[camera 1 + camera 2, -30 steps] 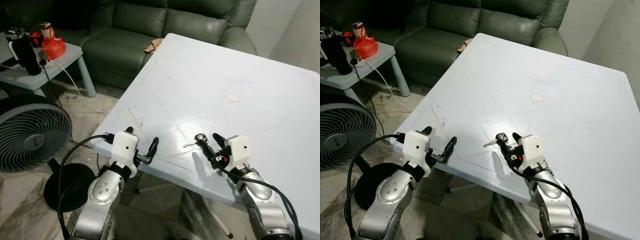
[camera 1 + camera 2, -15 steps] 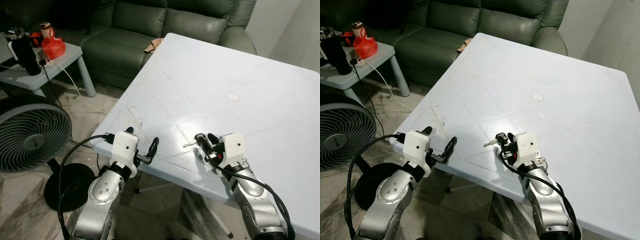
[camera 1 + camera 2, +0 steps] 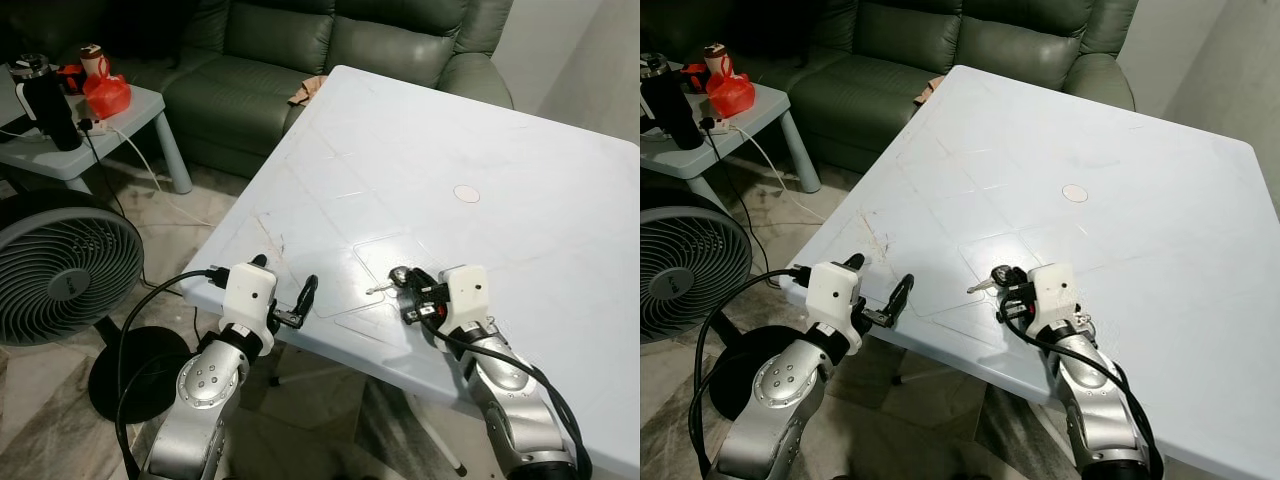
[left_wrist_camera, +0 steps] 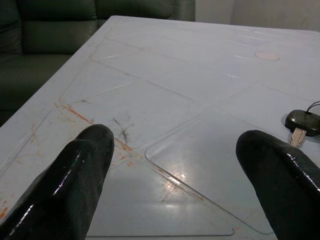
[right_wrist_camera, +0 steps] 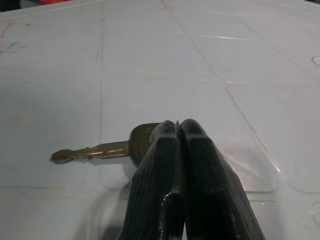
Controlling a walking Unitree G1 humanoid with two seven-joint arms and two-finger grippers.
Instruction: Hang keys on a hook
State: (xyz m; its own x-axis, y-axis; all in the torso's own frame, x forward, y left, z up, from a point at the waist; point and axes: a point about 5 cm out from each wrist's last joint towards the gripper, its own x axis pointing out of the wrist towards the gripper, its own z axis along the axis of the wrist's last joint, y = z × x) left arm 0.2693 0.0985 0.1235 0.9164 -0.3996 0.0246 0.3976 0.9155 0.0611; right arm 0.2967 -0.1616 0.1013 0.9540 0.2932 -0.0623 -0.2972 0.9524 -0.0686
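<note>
A key [image 3: 380, 289] with a dark head lies on the white table [image 3: 450, 120] near its front edge; its brassy blade [image 5: 90, 151] points away to the side. My right gripper [image 3: 406, 283] rests low on the table, shut, with its fingertips [image 5: 170, 131] pinched together at the key's head. The key also shows at the far side of the left wrist view [image 4: 302, 121]. At the table's front left corner my left gripper [image 3: 285, 287] stands open with nothing between its fingers [image 4: 80, 170].
A small white disc [image 3: 466, 194] lies mid-table. Left of the table stand a floor fan [image 3: 60, 265] and a low side table [image 3: 60, 150] with a red bag [image 3: 107, 95] and a black bottle [image 3: 45, 100]. A green sofa [image 3: 280, 60] sits behind.
My right gripper was open beside the key a second ago; it turned, slid toward the key's head and shut there. The left arm has stayed still.
</note>
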